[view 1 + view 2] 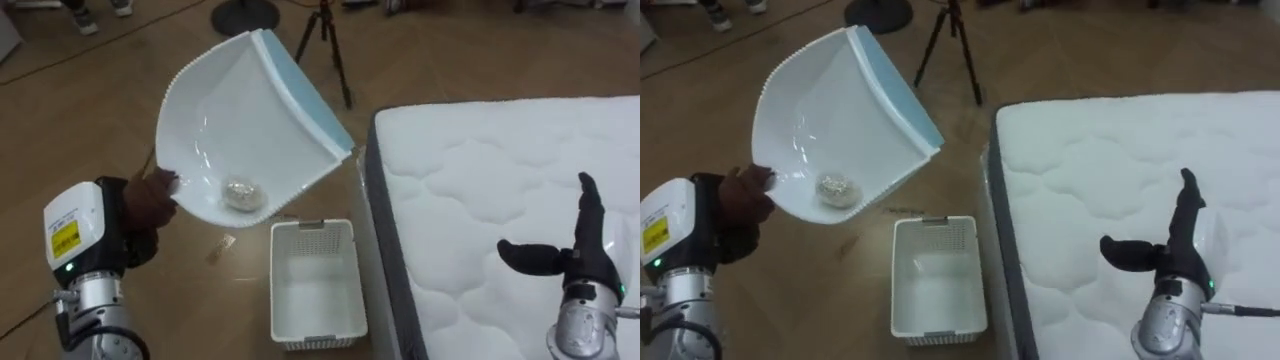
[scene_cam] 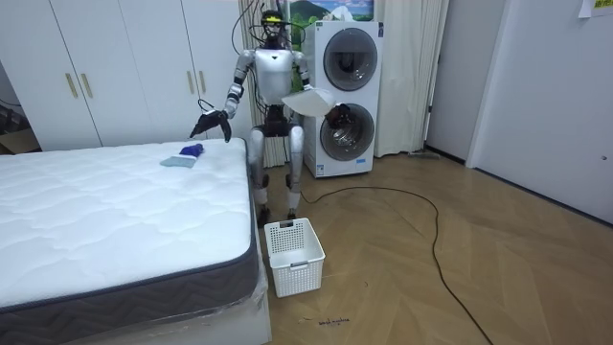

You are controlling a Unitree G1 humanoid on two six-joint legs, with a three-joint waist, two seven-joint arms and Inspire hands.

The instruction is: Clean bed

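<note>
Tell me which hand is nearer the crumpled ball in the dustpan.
Left. The left hand grips the dustpan right beside the crumpled ball in it; the right hand is open over the mattress, far off.

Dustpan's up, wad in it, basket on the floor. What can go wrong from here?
1. The wad lies loose in the dustpan; tipped, it may miss the narrow basket and land on the floor.
2. The pan's lip points toward the mattress; a swing could drop it there.
</note>
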